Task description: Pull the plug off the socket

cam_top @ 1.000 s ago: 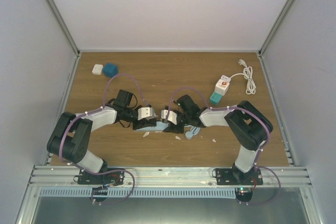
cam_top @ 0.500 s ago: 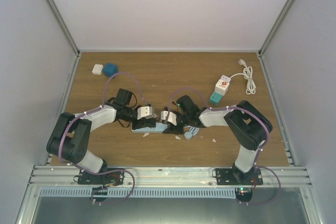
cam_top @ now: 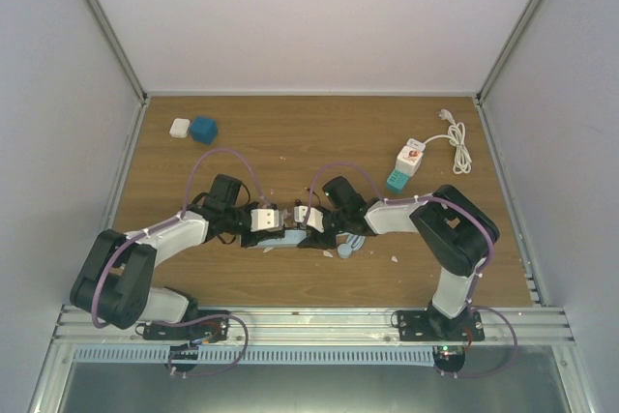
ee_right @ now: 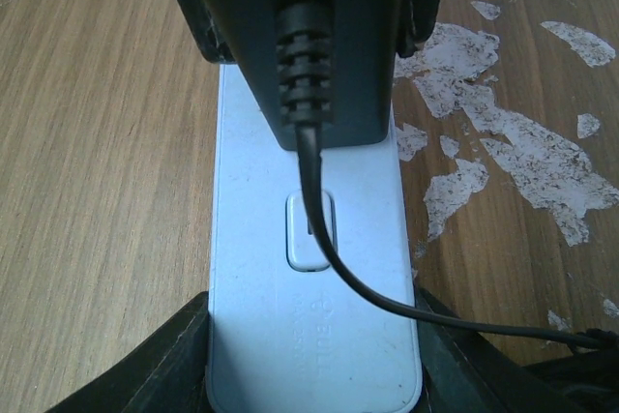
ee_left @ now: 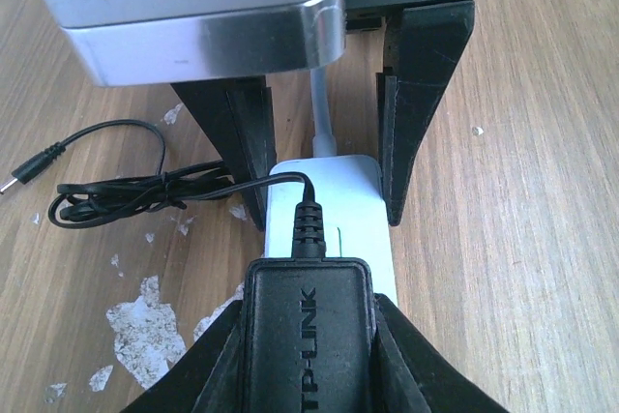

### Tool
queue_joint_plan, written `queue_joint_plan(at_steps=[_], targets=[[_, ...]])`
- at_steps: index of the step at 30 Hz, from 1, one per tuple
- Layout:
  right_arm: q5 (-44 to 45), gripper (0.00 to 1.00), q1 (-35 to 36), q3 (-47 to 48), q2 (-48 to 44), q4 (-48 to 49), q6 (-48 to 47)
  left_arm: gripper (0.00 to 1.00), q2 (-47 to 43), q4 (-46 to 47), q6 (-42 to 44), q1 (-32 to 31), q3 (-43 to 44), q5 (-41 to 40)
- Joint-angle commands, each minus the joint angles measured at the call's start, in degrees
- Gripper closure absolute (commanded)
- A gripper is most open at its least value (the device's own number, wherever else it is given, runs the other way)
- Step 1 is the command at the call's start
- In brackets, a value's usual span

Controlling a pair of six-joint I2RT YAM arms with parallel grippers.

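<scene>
A black plug [ee_left: 308, 336] marked TP-LINK stands on the pale socket strip [ee_left: 334, 215], and my left gripper [ee_left: 308, 321] is shut on its sides. My right gripper [ee_right: 311, 336] is shut on the other end of the socket strip [ee_right: 309, 287], one finger on each long edge. From the right wrist, the plug [ee_right: 305, 36] sits on the strip's far end with its thin black lead curling off to the right. Seen from above, both grippers meet over the strip [cam_top: 290, 237] in mid-table. Whether the plug's pins are still seated is hidden.
The plug's thin black cable [ee_left: 106, 191] lies coiled on the wood behind the strip. A white cube socket [cam_top: 410, 160] with a white cord [cam_top: 455, 142] and a teal block [cam_top: 397, 181] sit at back right. A blue box [cam_top: 203, 130] and a small white box [cam_top: 179, 128] sit at back left.
The left arm has stretched out lower, its elbow swinging toward the near left. Both grippers stay on the plug and strip, which shifted slightly.
</scene>
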Motion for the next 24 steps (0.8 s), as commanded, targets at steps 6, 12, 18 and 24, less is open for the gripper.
queue_joint_plan(at_steps=[6, 12, 18, 24], targets=[[4.1, 0.99, 0.0, 0.5, 2.1, -0.6, 1.0, 0.75, 3.2, -3.7, -5.3, 1.9, 6.0, 12.8], [4.2, 0.99, 0.0, 0.6, 2.2, -0.6, 0.9, 0.75, 5.6, -8.2, -5.1, 3.9, 9.4, 16.5], [4.2, 0.99, 0.0, 0.8, 2.3, -0.8, 1.0, 0.75, 4.1, -8.5, -0.8, 3.5, 8.0, 14.5], [4.2, 0.99, 0.0, 1.2, 2.7, -1.1, 1.2, 0.75, -1.9, -5.1, 3.1, 0.4, 3.8, 8.7]])
